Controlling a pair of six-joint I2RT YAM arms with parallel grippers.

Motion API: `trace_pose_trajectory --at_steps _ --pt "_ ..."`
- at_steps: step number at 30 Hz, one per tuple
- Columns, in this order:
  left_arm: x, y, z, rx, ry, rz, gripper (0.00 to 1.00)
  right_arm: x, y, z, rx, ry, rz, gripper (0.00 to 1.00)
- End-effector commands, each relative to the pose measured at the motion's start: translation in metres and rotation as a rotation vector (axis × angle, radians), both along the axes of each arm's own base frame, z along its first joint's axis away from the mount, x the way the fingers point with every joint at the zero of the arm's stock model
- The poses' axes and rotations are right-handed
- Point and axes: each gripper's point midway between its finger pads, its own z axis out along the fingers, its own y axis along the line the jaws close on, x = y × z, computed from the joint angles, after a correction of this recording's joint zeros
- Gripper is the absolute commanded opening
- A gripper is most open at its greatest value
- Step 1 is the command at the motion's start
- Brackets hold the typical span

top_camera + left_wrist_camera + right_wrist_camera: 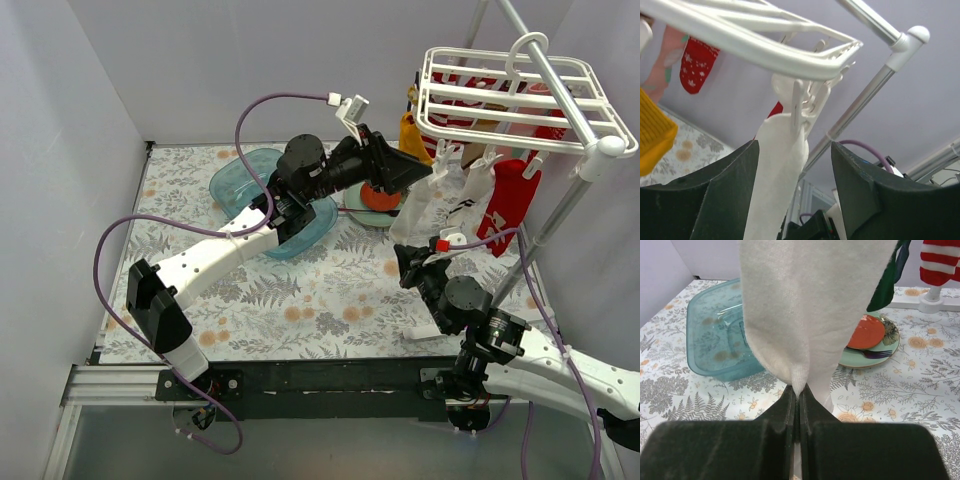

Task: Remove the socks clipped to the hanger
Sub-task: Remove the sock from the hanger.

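Observation:
The white hanger (510, 90) hangs from a metal stand at the back right. An off-white sock (418, 205) hangs from a clip at its front left. Beside it hang another pale sock (470, 200), a red one (510, 200) and a mustard one (410, 135). My left gripper (408, 170) is open, and its fingers point at the off-white sock (775, 185) just below its clip (800, 105). My right gripper (408, 262) is shut on that sock's lower end (810, 315). The right wrist view also shows the gripper (796, 392) and a striped sock (940, 262).
A blue translucent tub (262, 200) sits at the table's middle, under my left arm. A green plate (875, 352) with a red-orange round object (866, 331) and a fork lies behind the sock. The stand's slanted pole (555, 215) and its white base (935, 302) are at the right.

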Motion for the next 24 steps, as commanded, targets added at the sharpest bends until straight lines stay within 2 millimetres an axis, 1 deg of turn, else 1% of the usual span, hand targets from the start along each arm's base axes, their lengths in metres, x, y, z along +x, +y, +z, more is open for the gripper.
trace_pose_trajectory --at_steps 1,2,3,4,5,8,10,11,14,17,21,22,24 --pt "0.005 0.010 0.050 -0.136 -0.136 0.064 0.59 0.000 0.002 0.015 0.044 -0.004 0.004 0.01" --pt "0.005 0.009 0.056 -0.145 -0.150 0.065 0.59 0.000 0.003 0.015 0.046 -0.003 0.005 0.01" --pt "0.006 0.007 0.056 -0.142 -0.150 0.067 0.59 0.000 0.003 0.015 0.046 -0.003 0.005 0.01" --pt "0.009 0.002 0.052 -0.135 -0.150 0.067 0.59 0.000 0.003 0.015 0.043 -0.002 0.007 0.01" --pt "0.009 0.001 0.055 -0.140 -0.158 0.066 0.59 0.000 0.003 0.016 0.046 -0.003 0.005 0.01" --pt "0.007 -0.007 0.051 -0.126 -0.180 0.058 0.59 0.000 0.002 0.016 0.039 -0.002 0.002 0.01" --pt "0.009 -0.011 0.048 -0.095 -0.218 0.095 0.60 0.001 0.003 0.016 0.032 0.001 0.004 0.01" --pt "0.004 -0.016 0.048 -0.085 -0.231 0.099 0.60 0.001 0.003 0.017 0.032 0.001 0.004 0.01" --pt "0.003 -0.021 0.042 -0.046 -0.268 0.147 0.60 0.001 0.004 0.017 0.020 0.002 0.005 0.01" --pt "0.004 -0.023 0.039 -0.024 -0.295 0.190 0.60 0.002 0.006 0.017 0.014 0.004 0.010 0.01" --pt "0.003 -0.024 0.042 -0.028 -0.314 0.226 0.59 0.002 0.011 0.016 0.005 0.009 0.017 0.01" --pt "0.005 -0.024 0.040 -0.025 -0.315 0.233 0.59 0.002 0.011 0.016 0.006 0.010 0.020 0.01" --pt "0.007 -0.024 0.042 -0.035 -0.314 0.256 0.59 0.003 0.013 0.014 0.002 0.016 0.022 0.01"
